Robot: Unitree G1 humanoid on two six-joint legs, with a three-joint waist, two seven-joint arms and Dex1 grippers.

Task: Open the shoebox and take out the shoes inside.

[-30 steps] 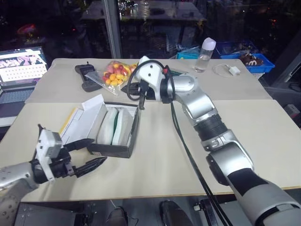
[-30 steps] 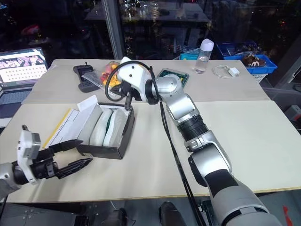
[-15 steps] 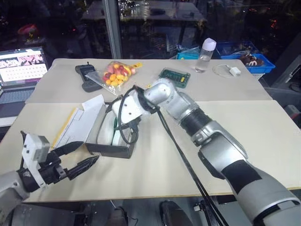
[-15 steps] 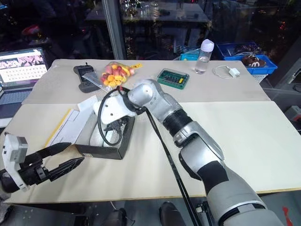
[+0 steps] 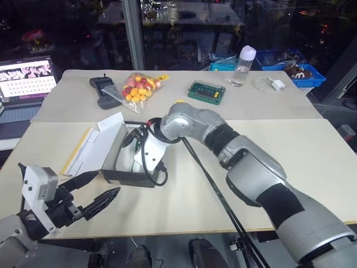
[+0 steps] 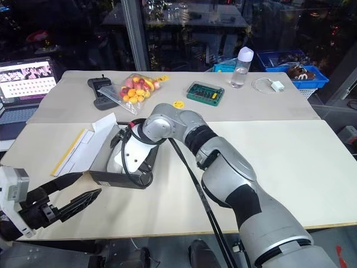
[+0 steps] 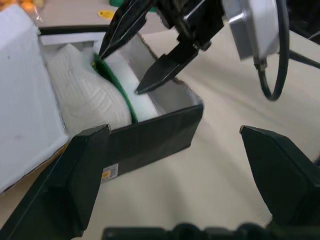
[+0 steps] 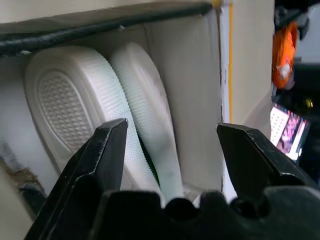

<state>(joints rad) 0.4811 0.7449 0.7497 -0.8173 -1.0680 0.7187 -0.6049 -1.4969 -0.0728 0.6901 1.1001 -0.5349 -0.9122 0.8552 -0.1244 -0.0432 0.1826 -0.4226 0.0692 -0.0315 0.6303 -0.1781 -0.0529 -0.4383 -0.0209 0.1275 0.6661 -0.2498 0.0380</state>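
1. The shoebox sits on the near-left part of the table, lid already swung open to its far-left side, white interior showing. Opening step looks done.
2. The shoes lie inside, packed on edge side by side, white ribbed soles showing and a thin green line between them.
3. Right gripper is down inside the box mouth, fingers spread apart, empty. In the left wrist view one fingertip is at the green edge, the other over the white sole beside it; contact cannot be confirmed.
4. Left gripper hovers just off the box's near-left corner, fingers released, holding nothing, not touching the box.
5. Step in hand, as judged: reaching for the first shoe.
6. Next move likely calls for the right fingers to straddle one shoe's edge, clench, then lift straight up. The box is light and may drag along; bracing it with the left gripper would help.
7. Further out: fruit bag, green flat case, bottle, laptop.
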